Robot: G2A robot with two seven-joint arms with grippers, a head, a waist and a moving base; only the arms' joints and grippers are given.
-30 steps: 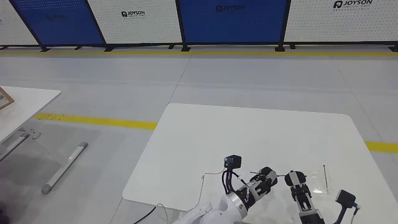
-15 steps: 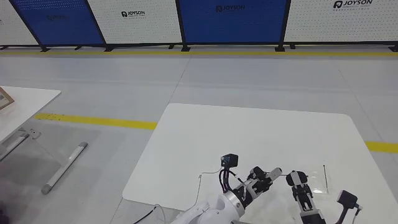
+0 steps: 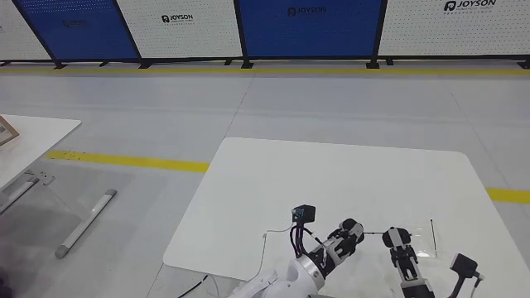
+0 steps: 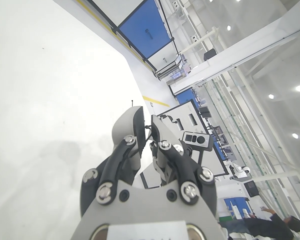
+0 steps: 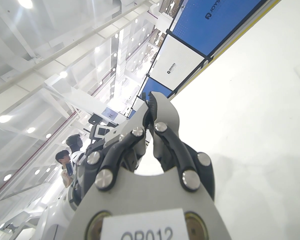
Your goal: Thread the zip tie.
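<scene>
Left tool point(image 3: 354, 232) sits drawn back from its reach of half a second ago, jaws pinched nearly together on a thin black strand. Tie point(image 3: 373, 233) spans the widened gap to its right, above the bench point(image 3: 331, 174). Right tool point(image 3: 394, 237) is unmoved, clamped tight on the tie's far end. Reads as tail not yet threaded, left hold being shifted.

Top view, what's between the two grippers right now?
A thin black zip tie spans the gap from the left gripper to the right gripper; the top view shows it.
</scene>
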